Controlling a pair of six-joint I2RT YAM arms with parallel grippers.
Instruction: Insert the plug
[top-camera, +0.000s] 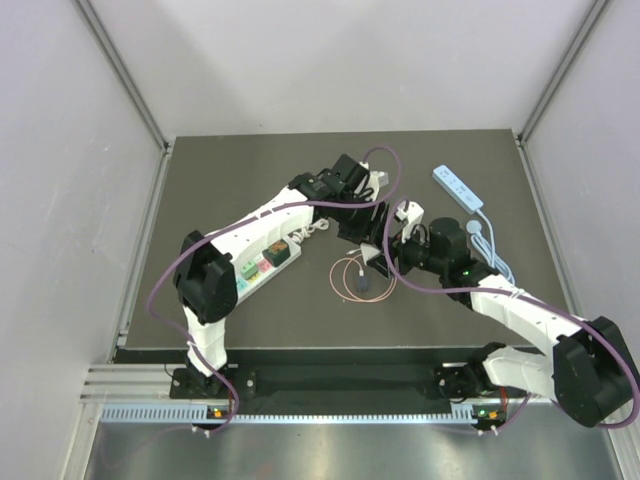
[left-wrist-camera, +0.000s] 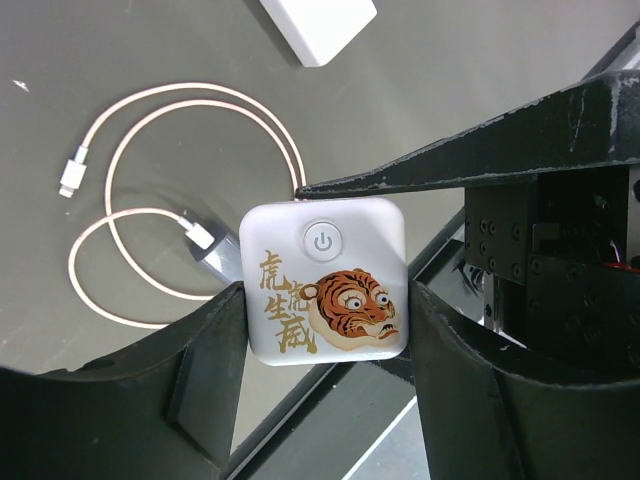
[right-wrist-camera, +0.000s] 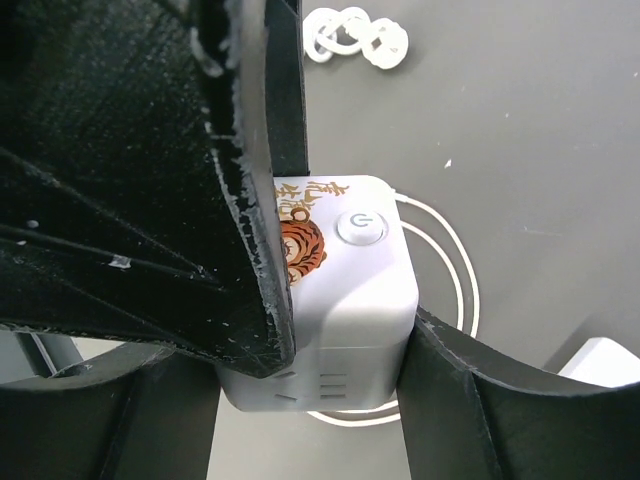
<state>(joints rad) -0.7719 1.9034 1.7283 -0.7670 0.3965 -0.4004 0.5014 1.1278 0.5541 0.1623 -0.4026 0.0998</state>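
A white cube adapter (left-wrist-camera: 325, 285) with a tiger picture and a power button is held above the table between both grippers. My left gripper (left-wrist-camera: 325, 300) is shut on its two sides. My right gripper (right-wrist-camera: 320, 350) grips the same cube (right-wrist-camera: 350, 290) from another side, and its finger (left-wrist-camera: 480, 150) crosses over the cube in the left wrist view. In the top view the two grippers, left (top-camera: 362, 218) and right (top-camera: 388, 250), meet at mid-table. A dark plug (left-wrist-camera: 212, 252) on a coiled pink-white cable (left-wrist-camera: 200, 100) lies on the table below.
A white power strip (top-camera: 265, 262) with coloured buttons lies left of centre. A pale blue power strip (top-camera: 458, 187) with its cord lies at the back right. A small white coiled cable (right-wrist-camera: 355, 35) lies near the white strip. Grey walls enclose the table.
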